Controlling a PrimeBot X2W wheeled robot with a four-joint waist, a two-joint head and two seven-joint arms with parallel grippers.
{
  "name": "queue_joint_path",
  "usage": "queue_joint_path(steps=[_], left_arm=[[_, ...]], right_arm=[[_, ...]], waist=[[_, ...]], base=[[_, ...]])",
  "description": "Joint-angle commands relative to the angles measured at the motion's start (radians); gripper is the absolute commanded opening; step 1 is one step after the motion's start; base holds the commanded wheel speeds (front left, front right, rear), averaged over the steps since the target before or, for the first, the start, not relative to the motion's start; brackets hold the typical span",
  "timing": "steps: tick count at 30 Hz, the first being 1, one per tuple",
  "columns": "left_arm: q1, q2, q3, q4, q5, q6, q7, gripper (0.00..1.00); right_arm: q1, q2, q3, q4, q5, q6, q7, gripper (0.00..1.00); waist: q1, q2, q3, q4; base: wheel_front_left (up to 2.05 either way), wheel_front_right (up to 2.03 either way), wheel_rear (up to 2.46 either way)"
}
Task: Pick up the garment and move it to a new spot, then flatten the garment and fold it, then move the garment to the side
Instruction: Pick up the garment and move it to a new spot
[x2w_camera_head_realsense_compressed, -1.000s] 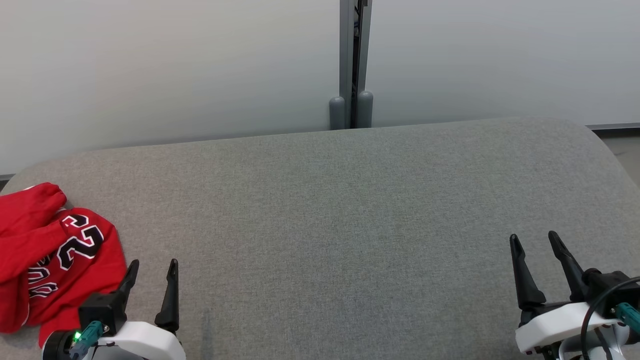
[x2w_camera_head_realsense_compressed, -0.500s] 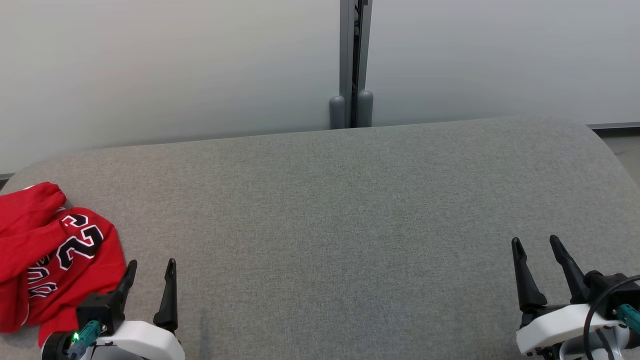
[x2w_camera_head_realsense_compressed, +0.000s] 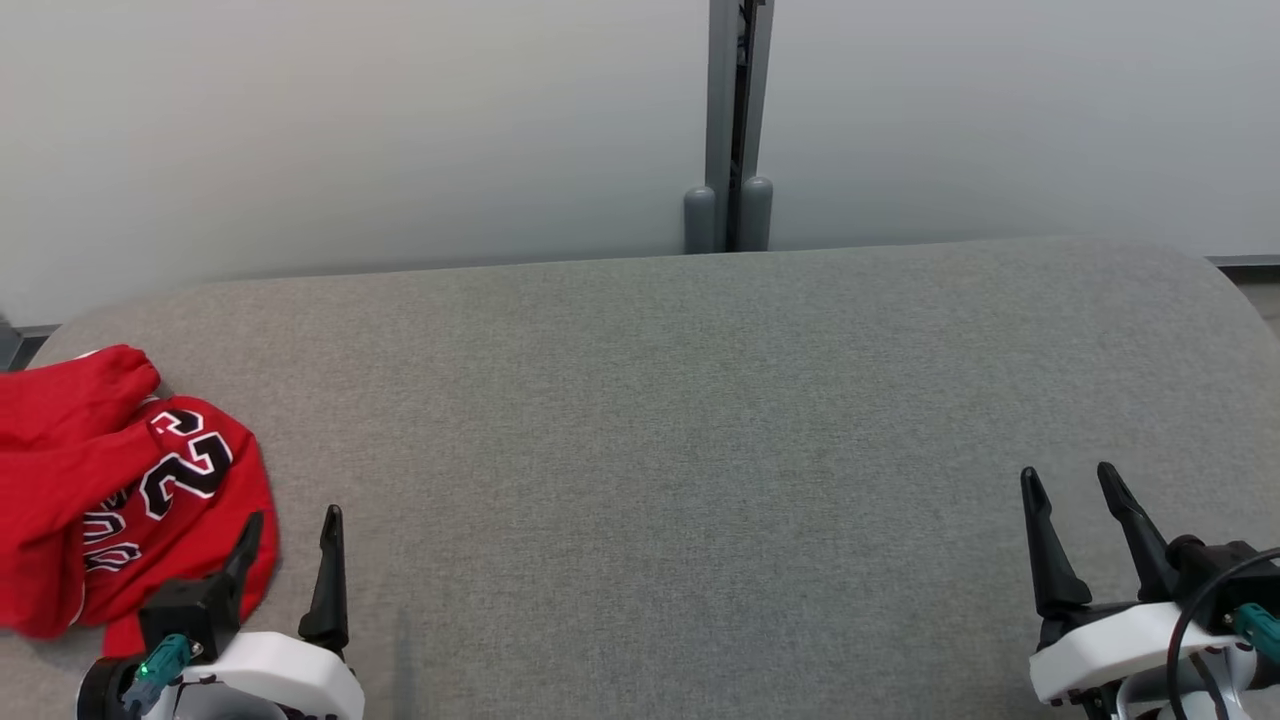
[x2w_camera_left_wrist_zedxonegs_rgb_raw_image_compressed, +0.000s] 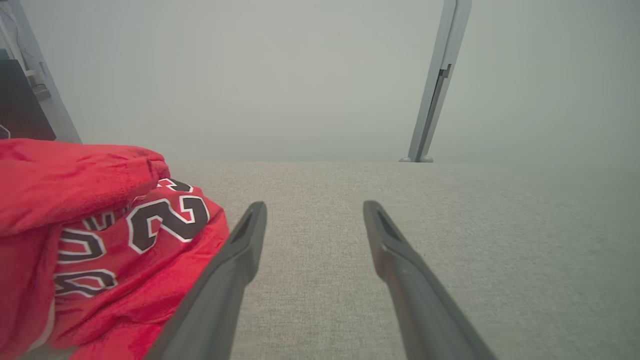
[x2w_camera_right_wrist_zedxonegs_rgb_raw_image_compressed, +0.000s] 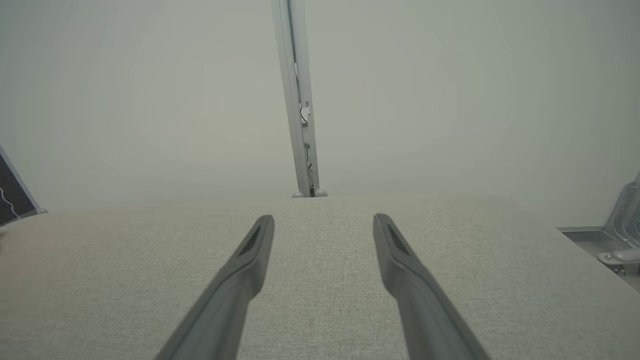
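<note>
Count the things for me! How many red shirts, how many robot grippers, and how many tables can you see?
Red jersey: 1
Grippers: 2, the left gripper and the right gripper, both with fingers spread open
Grey fabric-covered table: 1
Total: 4

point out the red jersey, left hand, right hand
red jersey (x2w_camera_head_realsense_compressed: 125, 480), head view, middle of the crumpled fabric.
left hand (x2w_camera_head_realsense_compressed: 293, 514), head view, midway between its open fingertips.
right hand (x2w_camera_head_realsense_compressed: 1066, 470), head view, midway between its open fingertips.
</note>
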Motion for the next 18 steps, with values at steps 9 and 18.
queue_joint_path(steps=[9, 18], left_arm=[[-0.016, 0.022, 0.048, -0.021, -0.03, 0.032, -0.017, 1.0], [0.004, 0.029, 0.079, -0.034, -0.056, 0.044, -0.029, 1.0]], right_arm=[[-0.017, 0.002, 0.04, -0.046, 0.011, 0.002, -0.003, 1.0], [-0.024, 0.009, 0.095, -0.068, 0.029, 0.002, 0.007, 1.0]], waist=[[0.0, 0.0, 0.002, 0.12], [0.0, 0.0, -0.001, 0.244]], base=[[0.0, 0.0, 0.0], [0.0, 0.0, 0.0]])
